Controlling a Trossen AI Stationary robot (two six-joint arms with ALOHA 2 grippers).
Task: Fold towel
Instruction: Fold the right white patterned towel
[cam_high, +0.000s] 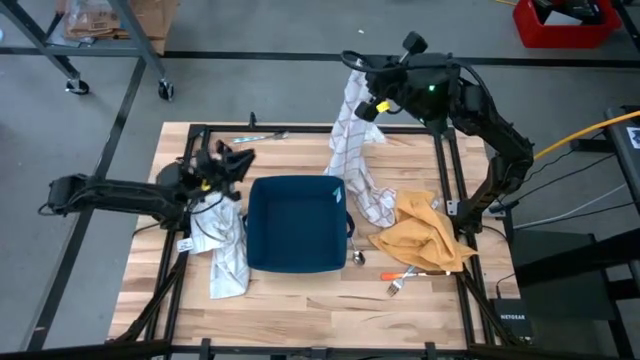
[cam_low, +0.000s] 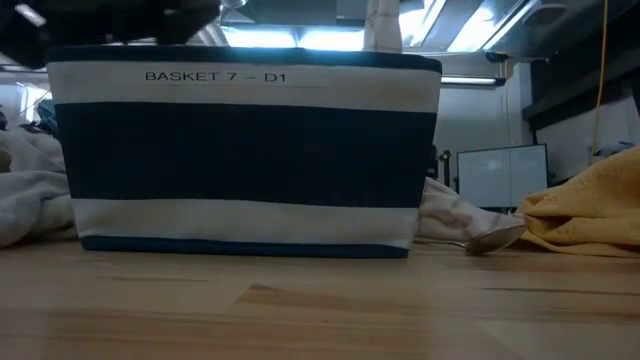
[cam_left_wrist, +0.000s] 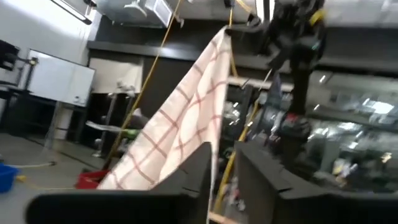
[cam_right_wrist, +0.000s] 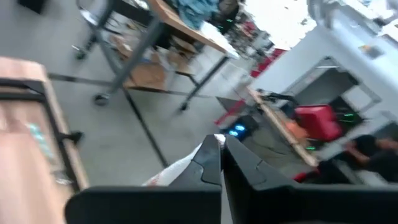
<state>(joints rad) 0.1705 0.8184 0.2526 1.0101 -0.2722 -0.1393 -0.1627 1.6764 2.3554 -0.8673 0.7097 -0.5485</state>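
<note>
Left gripper hovering beside basket, fingers parted, empty — should be reaching for upper part of hanging towel. Checked towel dangling over table's far edge, tail trailing near yellow cloth. Right gripper pinching towel corner — holding high, keeping cloth taut.

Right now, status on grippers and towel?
Right gripper shut on checked towel, held high, tail on table. Left gripper part open, empty, left of basket. Yellow cloth alongside.
</note>
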